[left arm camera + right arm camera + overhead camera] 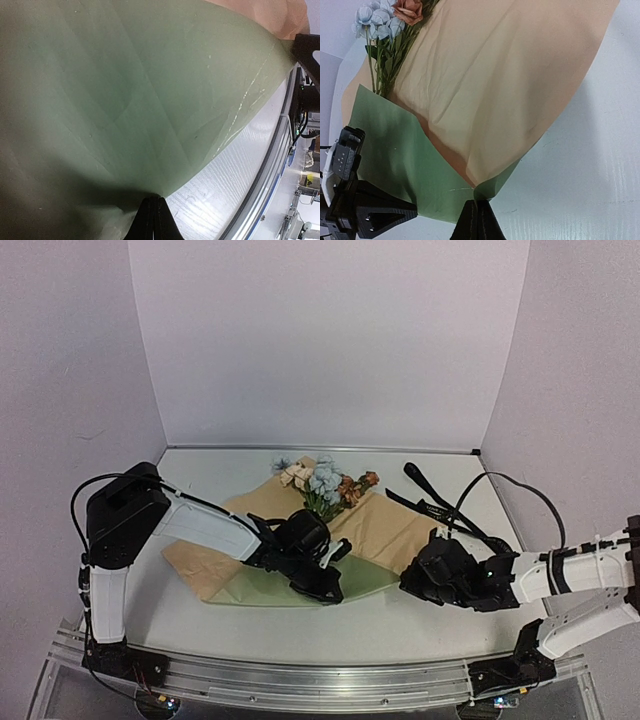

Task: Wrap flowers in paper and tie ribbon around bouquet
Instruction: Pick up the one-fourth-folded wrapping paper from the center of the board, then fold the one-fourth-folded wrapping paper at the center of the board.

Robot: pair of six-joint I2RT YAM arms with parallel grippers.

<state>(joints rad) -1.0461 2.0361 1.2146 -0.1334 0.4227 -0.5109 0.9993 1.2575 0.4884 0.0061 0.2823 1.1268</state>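
Observation:
The paper (390,525) lies spread on the table, tan side up, with an olive-green flap (265,590) folded over along its near edge. The flowers (325,482) rest on its far corner, their blue, cream and brownish heads pointing away. My left gripper (325,588) is shut on the green flap's near edge (125,90), fingertips pinched together (152,198). My right gripper (410,578) is shut on the paper's near right corner (492,182), where tan (505,85) meets green, its tips closed (477,202). The flowers (385,25) show at top left in the right wrist view. The black ribbon (432,502) lies at the back right, off the paper.
White walls (330,340) close in the table on three sides. An aluminium rail (320,675) runs along the near edge, with both arm bases on it. Black cables (520,495) loop beside the right arm. The left gripper's body (370,212) shows in the right wrist view.

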